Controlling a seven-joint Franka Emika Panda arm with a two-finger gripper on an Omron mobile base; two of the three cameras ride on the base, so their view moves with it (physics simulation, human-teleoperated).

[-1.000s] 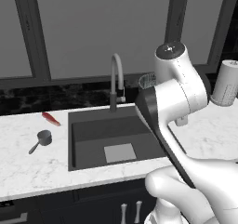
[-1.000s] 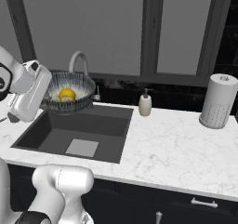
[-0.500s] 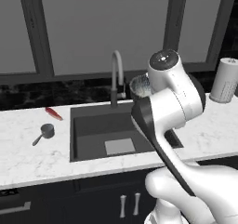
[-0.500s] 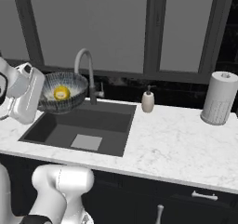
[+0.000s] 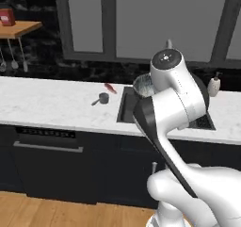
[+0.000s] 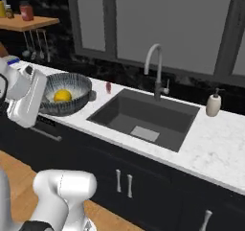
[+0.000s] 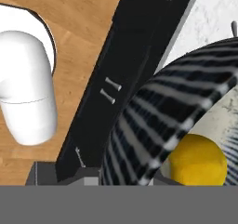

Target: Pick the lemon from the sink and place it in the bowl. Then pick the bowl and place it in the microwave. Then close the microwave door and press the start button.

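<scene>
Gripper state cannot be told for sure: the fingertips are hidden under the bowl (image 7: 153,125) in the hand view, and in the right base view the white hand sits right against the bowl's (image 6: 64,98) near rim, carrying it above the counter's (image 6: 210,148) front edge. The lemon (image 6: 62,96) lies inside the bowl (bright yellow against the ribbed grey-green wall), also seen low in the hand view (image 7: 197,160).

From the left base view the arm rises from the lower right, its elbow folded high and the wrist turned toward the counter (image 5: 47,103), hiding most of the sink (image 5: 127,109); a sliver of the bowl (image 5: 142,85) peeks out beside the forearm.

In the right base view the sink (image 6: 143,115) lies well to the right of the bowl, with the curved tap (image 6: 155,74) behind it and a soap dispenser (image 6: 213,103) at its far corner. A small grey measuring cup (image 5: 101,99) and a red item (image 5: 110,87) lie on the counter left of the basin. Beneath the bowl, the hand view shows dark cabinet fronts (image 7: 121,79) and wood floor (image 7: 74,37).
</scene>
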